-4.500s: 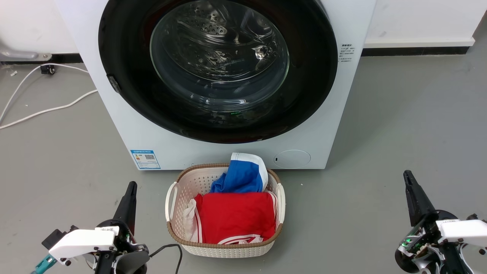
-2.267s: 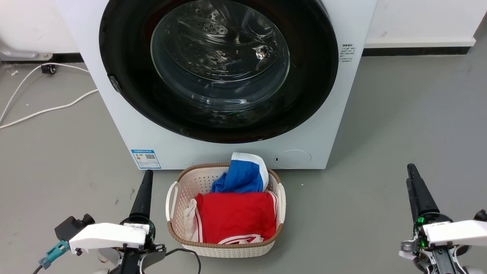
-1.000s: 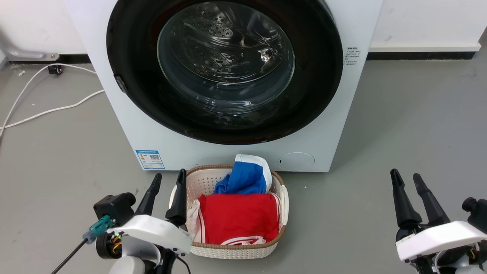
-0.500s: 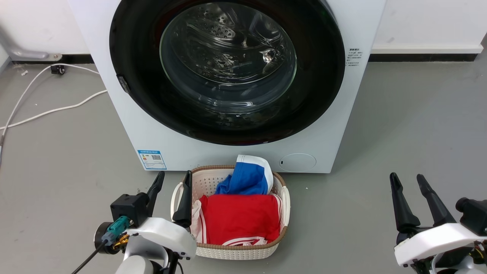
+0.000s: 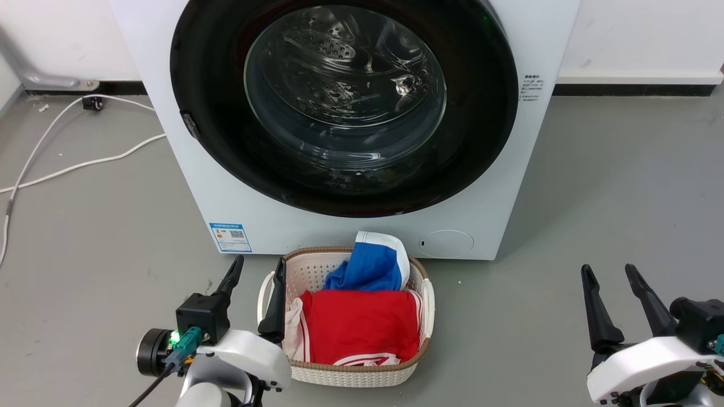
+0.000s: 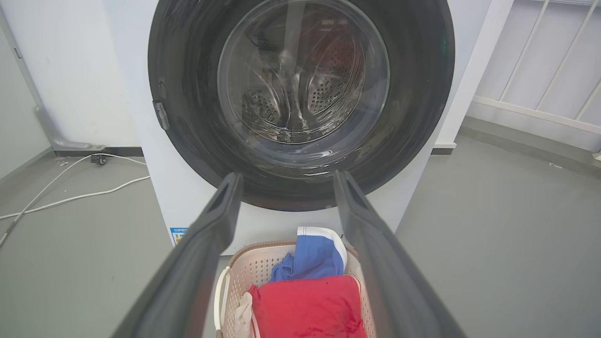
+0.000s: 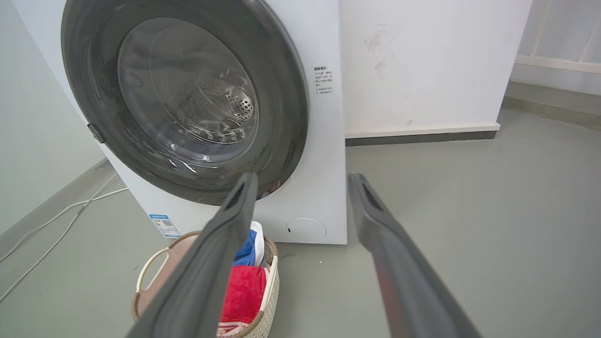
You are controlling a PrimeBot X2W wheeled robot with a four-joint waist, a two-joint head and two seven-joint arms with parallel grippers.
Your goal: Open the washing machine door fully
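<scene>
The white washing machine (image 5: 498,186) stands ahead of me on the floor. Its round glossy black door (image 5: 481,113) with a clear glass bowl lies flat against the front, closed. A small latch tab (image 5: 189,125) sits on the door's left rim. My left gripper (image 5: 258,265) is open, low at the left, by the basket's left handle. My right gripper (image 5: 608,271) is open at the lower right, over bare floor. Both are well short of the door (image 6: 188,70) and hold nothing. The right wrist view has the door (image 7: 281,94) up and to the left.
A cream laundry basket (image 5: 350,374) with red and blue clothes sits on the floor right before the machine. White cables (image 5: 68,167) run across the grey floor at the left. A white wall with a dark baseboard (image 5: 633,89) stands behind.
Both grippers went from shut to open. The left gripper moved right, up to the basket's left side. The head camera has shifted, so the machine sits further right and lower in the frame.
</scene>
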